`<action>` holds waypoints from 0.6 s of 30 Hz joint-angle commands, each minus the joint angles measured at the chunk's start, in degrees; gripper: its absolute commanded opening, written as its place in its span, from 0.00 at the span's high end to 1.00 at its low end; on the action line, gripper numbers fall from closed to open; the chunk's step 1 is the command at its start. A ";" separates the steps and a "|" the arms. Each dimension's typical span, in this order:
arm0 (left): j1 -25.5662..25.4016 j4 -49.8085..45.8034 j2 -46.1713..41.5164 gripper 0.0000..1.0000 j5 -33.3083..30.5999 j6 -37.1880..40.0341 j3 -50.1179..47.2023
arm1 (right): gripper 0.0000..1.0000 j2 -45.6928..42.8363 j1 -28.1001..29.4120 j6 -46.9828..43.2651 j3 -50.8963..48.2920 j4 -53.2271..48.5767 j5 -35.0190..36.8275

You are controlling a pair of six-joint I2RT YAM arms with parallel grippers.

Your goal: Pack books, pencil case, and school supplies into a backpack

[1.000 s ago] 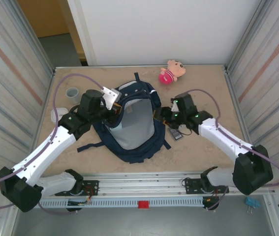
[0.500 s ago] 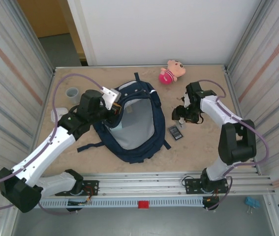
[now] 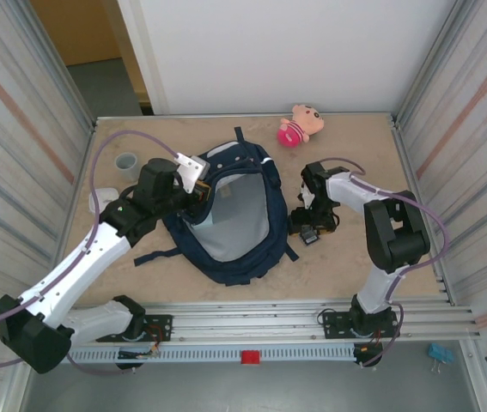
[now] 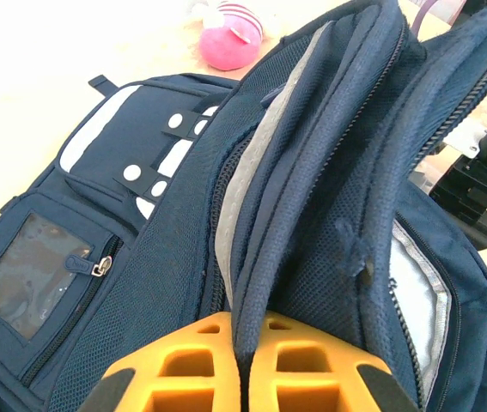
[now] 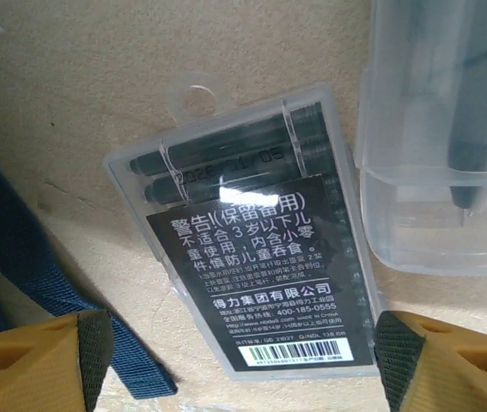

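The backpack (image 3: pixel 230 219) lies flat mid-table with its main opening spread wide and the grey lining showing. The left gripper (image 4: pixel 245 365) is clamped on the backpack's rim at the upper left of that opening. In the left wrist view the two orange fingers (image 4: pixel 183 369) are pressed together with a fold of navy mesh and zip edge pinched between them. The front pocket with its white patches and small clear window lies to the left of that fold, and the pink plush (image 4: pixel 230 39) sits on the table beyond.

The right gripper (image 3: pixel 307 228) is down at the table (image 3: pixel 355 275) just off the backpack's right edge, jaws apart and holding nothing. In its wrist view the orange fingers (image 5: pixel 28 365) straddle a cartridge pack (image 5: pixel 252 257) — a clear plastic sleeve with dark cartridges in its upper part and a black label of white print with a barcode below. It lies flat on the table, tilted a little, with neither finger touching it. Just beside it on the right lies a clear box (image 5: pixel 432 172) with a dark slim item inside; whether the two touch cannot be told. A navy strap (image 5: pixel 63 300) crosses the lower left corner, near one finger.

The grey cup (image 3: pixel 126 163) stands near the table's left edge — well apart from the backpack
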 commanded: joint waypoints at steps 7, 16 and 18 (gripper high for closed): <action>0.59 3.96 -3.64 1.00 -1.44 -1.68 0.34 | 0.28 0.68 2.03 1.95 -1.27 0.94 0.87; 0.57 4.28 -3.46 1.00 -1.13 -1.72 0.41 | 0.23 -0.40 3.32 4.40 -0.38 0.04 6.89; 0.59 4.28 -3.46 1.00 -1.14 -1.78 0.44 | 0.23 0.07 3.26 4.43 -0.06 0.54 7.52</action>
